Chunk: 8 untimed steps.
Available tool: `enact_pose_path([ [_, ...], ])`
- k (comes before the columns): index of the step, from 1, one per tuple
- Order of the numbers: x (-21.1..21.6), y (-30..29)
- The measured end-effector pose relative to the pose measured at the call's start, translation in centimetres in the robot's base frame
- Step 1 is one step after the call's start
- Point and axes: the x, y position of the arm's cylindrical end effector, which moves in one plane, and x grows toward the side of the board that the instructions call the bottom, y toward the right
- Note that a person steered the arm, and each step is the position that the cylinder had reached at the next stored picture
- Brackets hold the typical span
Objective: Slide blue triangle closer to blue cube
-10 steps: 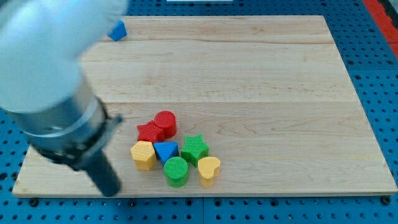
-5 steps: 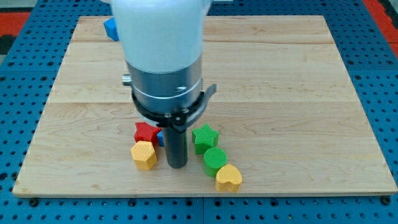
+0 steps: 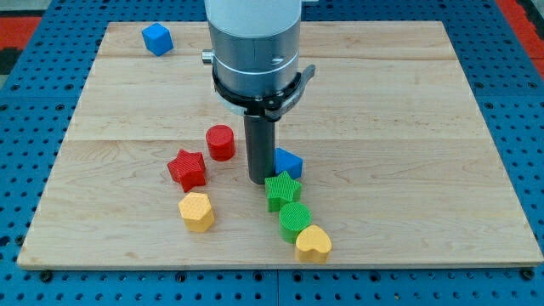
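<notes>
Blue cube (image 3: 156, 39) near the board's (image 3: 425, 127) top-left corner, well apart from everything else. Mid-board, left to right: red star (image 3: 187, 169), yellow block (image 3: 196, 212) below it toward the bottom edge, red cylinder (image 3: 220, 142). My tip (image 3: 259, 179) is down at board centre, a plain rod with no jaws to open or close. Blue triangle (image 3: 287, 161) sits just beside the tip on its right. Green star (image 3: 282, 190), green cylinder (image 3: 295, 220) and yellow heart (image 3: 313, 244) run in a line toward the bottom edge. No legible writing.
</notes>
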Motion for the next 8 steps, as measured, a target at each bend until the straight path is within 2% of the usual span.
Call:
enact_pose_path([
  [2, -0.7, 9.9],
  [3, -2.9, 12.0],
  [5, -6.0, 5.0],
  [7, -12.5, 2.6],
  [8, -12.5, 4.3],
])
